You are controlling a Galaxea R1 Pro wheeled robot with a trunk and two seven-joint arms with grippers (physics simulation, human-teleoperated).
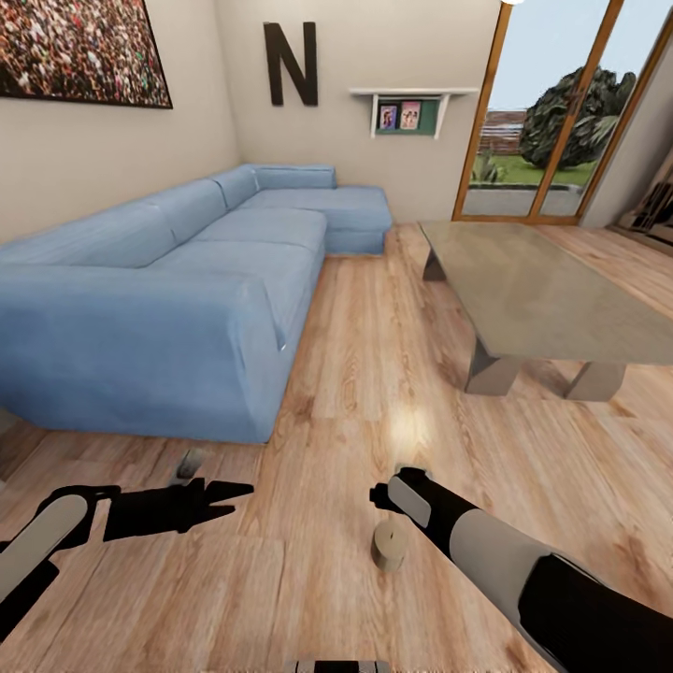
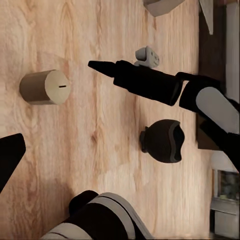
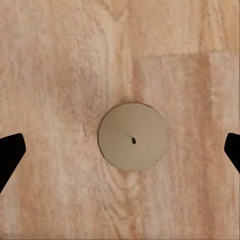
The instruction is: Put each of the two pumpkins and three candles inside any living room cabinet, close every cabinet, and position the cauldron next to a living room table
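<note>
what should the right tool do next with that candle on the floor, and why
Probably lower straight down and close. The candle stands upright on the plank floor, centred between the right tool's open fingertips, not yet gripped.

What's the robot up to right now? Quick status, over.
Right pincer open, straight above a candle standing on the wood floor. Left pincer open, holding nothing. Nothing between pincer and candle. Coffee table ahead right.
</note>
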